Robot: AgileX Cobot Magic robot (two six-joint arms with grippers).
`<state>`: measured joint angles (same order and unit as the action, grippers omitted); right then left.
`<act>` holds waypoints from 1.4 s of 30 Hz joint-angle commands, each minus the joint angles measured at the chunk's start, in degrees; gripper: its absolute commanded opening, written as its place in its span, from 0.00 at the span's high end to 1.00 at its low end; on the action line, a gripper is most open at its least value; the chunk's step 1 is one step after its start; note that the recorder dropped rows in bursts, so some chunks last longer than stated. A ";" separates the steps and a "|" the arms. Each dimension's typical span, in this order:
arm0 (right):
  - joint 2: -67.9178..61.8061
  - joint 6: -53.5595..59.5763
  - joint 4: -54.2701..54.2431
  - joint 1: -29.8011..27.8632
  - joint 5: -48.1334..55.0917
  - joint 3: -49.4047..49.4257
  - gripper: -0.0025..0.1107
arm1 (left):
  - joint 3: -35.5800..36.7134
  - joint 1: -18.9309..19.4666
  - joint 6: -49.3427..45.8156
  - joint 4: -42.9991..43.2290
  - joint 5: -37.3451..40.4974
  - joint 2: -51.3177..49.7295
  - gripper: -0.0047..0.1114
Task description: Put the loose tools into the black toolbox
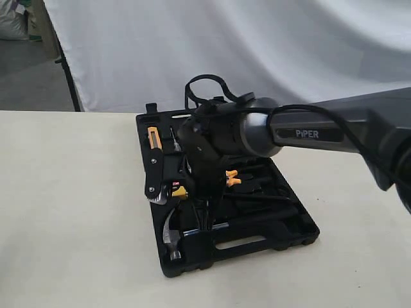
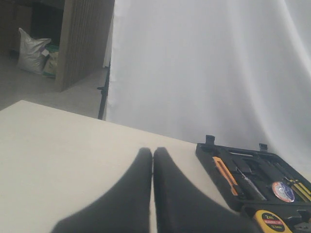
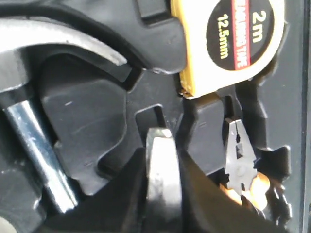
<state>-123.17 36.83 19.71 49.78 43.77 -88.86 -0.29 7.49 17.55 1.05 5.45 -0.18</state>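
Jaws of the right gripper (image 3: pixel 163 160) stand nearly together around a narrow bright strip. Whether that strip is a pinched object or a finger's own face cannot be told. Jaws of the left gripper (image 2: pixel 153 189) are pressed together, empty, above the table (image 2: pixel 58 160) and well apart from the work.

The right gripper points down into the black toolbox (image 1: pixel 295 234), its tips low among the moulded ridges. It is just beside the steel claw hammer (image 1: pixel 172 236), which lies in its recess along the near edge, head close to the yellow tape measure (image 3: pixel 228 43). The silver adjustable wrench (image 1: pixel 154 176) lies near the middle of the case; whether it is fully seated cannot be told. The small black tape roll (image 2: pixel 283 191) rests inside the case. All 3 loose tools therefore appear to be in the box.

3 hazards follow.
1. A slanted withdrawal could hook a fingertip on a ridge or on the hammer's steel neck. That would lever the hammer out of its recess or drag the case across the table.
2. If the jaws do pinch something, rising before they spread would carry it back out.
3. The orange-handled pliers (image 3: pixel 240 165) sit near the fingers, and a sideways move could knock them loose.
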 commanded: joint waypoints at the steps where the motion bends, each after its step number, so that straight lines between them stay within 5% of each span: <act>1: 0.15 -3.04 0.27 -0.32 0.00 -0.42 0.53 | -0.15 1.45 0.27 0.25 -0.41 0.18 0.95; 6: 1.00 -6.25 4.24 -0.32 0.00 -0.42 0.33 | -0.15 1.45 0.27 0.25 -0.41 0.18 0.95; 20: 7.05 -6.05 8.63 -1.50 7.07 -0.42 0.34 | -0.15 1.45 0.27 0.25 -0.41 0.18 0.95; 23: 7.05 -0.07 2.45 -5.01 7.13 -0.42 0.45 | -0.15 1.45 0.27 0.25 -0.41 0.18 0.95; 31: 6.94 24.44 -31.72 -17.35 7.92 -0.42 0.98 | -0.15 1.45 0.27 0.25 -0.41 0.18 0.95; 35: 5.28 31.56 -40.04 -18.23 12.53 -1.05 0.98 | -0.15 1.45 0.27 0.25 -0.41 0.18 0.95; 42: -4.33 24.66 -40.18 -18.23 25.45 -15.68 0.98 | -0.15 1.45 0.27 0.25 -0.41 0.18 0.95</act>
<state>-127.19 63.70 -19.82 31.94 67.55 -102.14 -0.29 7.49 17.55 1.05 5.45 -0.18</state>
